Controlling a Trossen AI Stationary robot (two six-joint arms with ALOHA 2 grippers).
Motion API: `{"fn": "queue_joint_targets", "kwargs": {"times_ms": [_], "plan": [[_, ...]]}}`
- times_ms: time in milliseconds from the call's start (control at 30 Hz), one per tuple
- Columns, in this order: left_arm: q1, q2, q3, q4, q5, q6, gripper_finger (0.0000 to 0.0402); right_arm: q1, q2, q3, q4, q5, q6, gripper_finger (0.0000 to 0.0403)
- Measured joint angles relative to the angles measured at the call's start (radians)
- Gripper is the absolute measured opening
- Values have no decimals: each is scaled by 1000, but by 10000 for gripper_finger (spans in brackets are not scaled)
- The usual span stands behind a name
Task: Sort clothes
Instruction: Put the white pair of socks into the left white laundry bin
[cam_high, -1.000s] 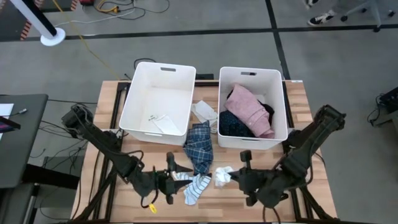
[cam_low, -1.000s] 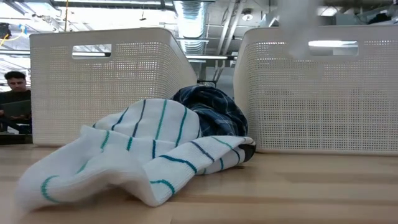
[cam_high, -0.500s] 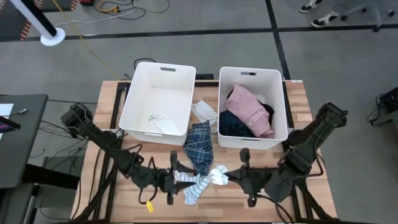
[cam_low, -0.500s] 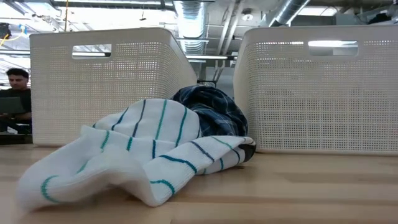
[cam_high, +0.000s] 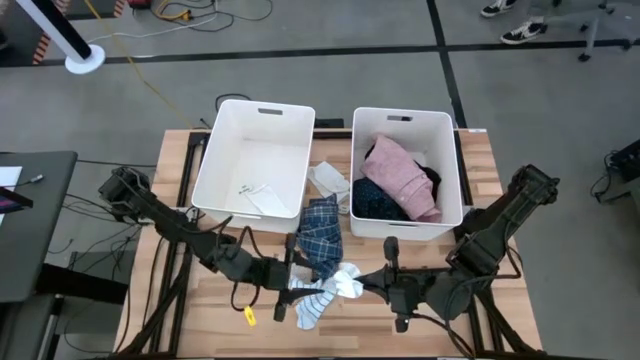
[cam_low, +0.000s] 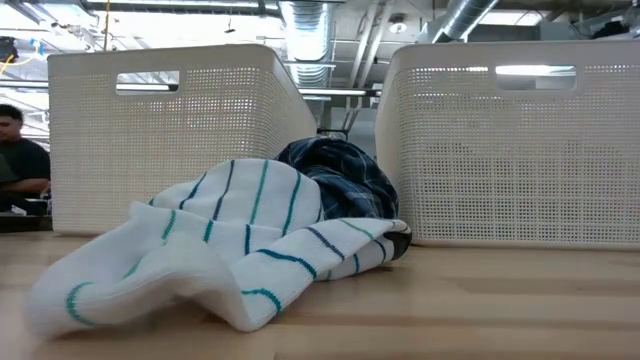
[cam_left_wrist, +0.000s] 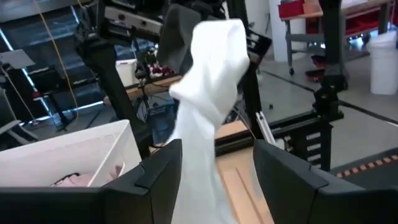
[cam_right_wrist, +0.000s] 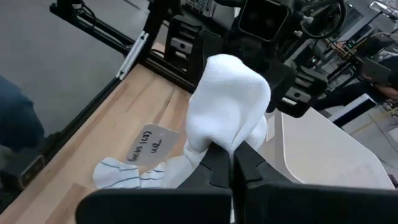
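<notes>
My right gripper (cam_high: 368, 284) is shut on a small white sock (cam_high: 346, 283) near the table's front edge; the sock also shows in the right wrist view (cam_right_wrist: 229, 102). My left gripper (cam_high: 298, 293) is open, level with the table. Its two fingers stand on either side of the sock's hanging part (cam_left_wrist: 208, 93); I cannot tell whether they touch it. A blue-white striped sock (cam_high: 312, 305) lies flat on the table below both grippers. The blue plaid garment (cam_high: 322, 235) lies between the tubs' near ends. My right gripper pinches the white sock between its two fingers at a gathered fold (cam_right_wrist: 225, 144). The fingers come level from the table's right side. The sock bulges out beyond the fingertips and its lower part hangs down toward the striped sock (cam_right_wrist: 127, 174).
Two white tubs stand at the back: the left one (cam_high: 225, 150) is nearly empty, the right one (cam_high: 450, 160) holds pink (cam_high: 400, 175), navy dotted (cam_high: 375, 202) and black clothes. A white piece (cam_high: 330, 180) lies between them. A paper tag (cam_right_wrist: 149, 143) lies on the table.
My right gripper has lifted the white sock higher and carried it a little toward the table's left edge. My left gripper has gone toward the table's right edge, up to the sock. The striped sock and plaid garment have stayed put.
</notes>
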Motion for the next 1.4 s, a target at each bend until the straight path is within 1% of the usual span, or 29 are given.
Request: {"fn": "queue_joint_targets", "kwargs": {"times_ms": [133, 300, 433, 567, 800, 933, 1033, 1133, 1333, 1400], "plan": [[19, 0, 0, 29, 0, 0, 215, -14, 3, 0, 26, 0, -31, 0], [41, 0, 0, 28, 2, -28, 251, -25, 3, 0, 57, -3, -72, 0], [58, 0, 0, 26, 81, -59, 277, -38, 3, 0, 57, -4, -76, 0], [83, 0, 0, 26, 150, -94, 281, -59, 3, 0, 59, -19, -75, 0], [121, 7, 0, 24, 151, -156, 266, -95, 3, 0, 76, -60, -73, 0], [123, 8, 0, 22, 151, -151, 239, -102, 3, 0, 71, -61, -69, 0], [123, 8, 0, 20, 151, -122, 203, -102, 3, 0, 67, -61, -65, 2], [120, 8, 0, 20, 165, -104, 152, -102, 3, 0, 65, -61, -53, 13], [120, 8, 0, 16, 234, -59, 23, -108, 3, 0, 0, -60, 44, 37], [120, 8, 0, 16, 254, -46, 10, -109, 3, 0, -27, -60, 76, 43]]}}
